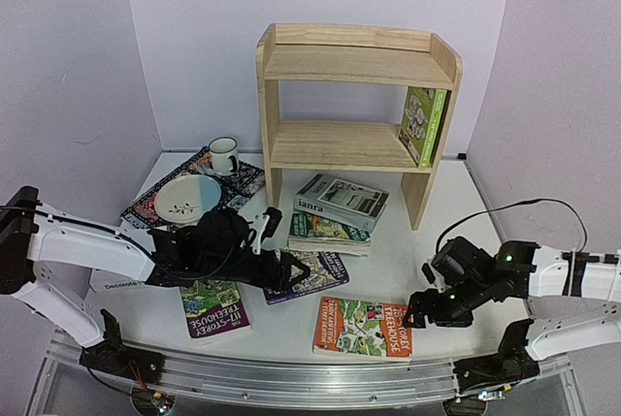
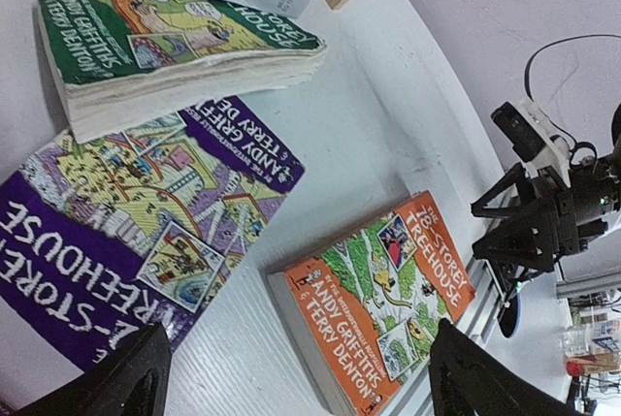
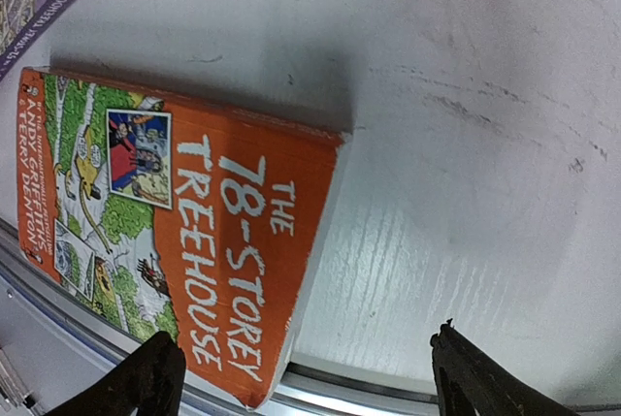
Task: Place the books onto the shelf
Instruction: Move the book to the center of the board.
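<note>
Left gripper (image 2: 298, 343) and right gripper (image 3: 306, 358) both open, near the orange book (image 3: 184, 232)
Closing low, I could shove it off the table (image 3: 466, 144)

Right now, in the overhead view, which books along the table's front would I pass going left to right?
white Decorate book → purple Treehouse book → orange Treehouse book. The dark purple book overlaps the orange one sideways, so it is left out.
</note>
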`<action>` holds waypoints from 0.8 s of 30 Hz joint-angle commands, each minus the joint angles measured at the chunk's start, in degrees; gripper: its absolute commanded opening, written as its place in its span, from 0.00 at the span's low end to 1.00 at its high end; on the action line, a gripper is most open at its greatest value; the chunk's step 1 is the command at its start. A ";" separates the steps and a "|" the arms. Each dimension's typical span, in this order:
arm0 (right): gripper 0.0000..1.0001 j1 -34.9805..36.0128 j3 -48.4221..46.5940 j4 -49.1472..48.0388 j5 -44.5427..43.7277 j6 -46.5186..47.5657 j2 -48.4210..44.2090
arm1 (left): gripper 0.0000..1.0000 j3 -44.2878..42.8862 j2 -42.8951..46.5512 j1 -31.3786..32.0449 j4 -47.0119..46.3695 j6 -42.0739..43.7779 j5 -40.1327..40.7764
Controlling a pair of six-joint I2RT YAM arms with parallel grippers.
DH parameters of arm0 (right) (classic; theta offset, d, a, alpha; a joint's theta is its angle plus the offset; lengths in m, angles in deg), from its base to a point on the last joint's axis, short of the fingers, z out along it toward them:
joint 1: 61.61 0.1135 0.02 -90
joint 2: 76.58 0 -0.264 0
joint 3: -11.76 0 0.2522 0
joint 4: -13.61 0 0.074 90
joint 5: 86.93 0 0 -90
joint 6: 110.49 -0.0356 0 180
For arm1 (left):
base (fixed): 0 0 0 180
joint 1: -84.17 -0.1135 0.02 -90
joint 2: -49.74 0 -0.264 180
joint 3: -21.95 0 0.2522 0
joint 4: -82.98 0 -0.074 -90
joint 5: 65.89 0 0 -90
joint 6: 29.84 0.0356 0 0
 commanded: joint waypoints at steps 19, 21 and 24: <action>0.47 2.00 7.39 -12.44 0.88 -10.94 4.22 | 0.66 -6.07 -13.41 7.30 -0.95 -10.37 -15.04; 0.43 1.95 7.50 -12.81 -0.03 -10.90 4.17 | 0.66 -6.14 -13.84 7.31 -0.94 -10.44 -15.04; 0.37 1.97 6.14 -13.42 -2.25 -9.83 5.76 | 0.66 -6.27 -14.28 7.34 -0.60 -10.52 -13.92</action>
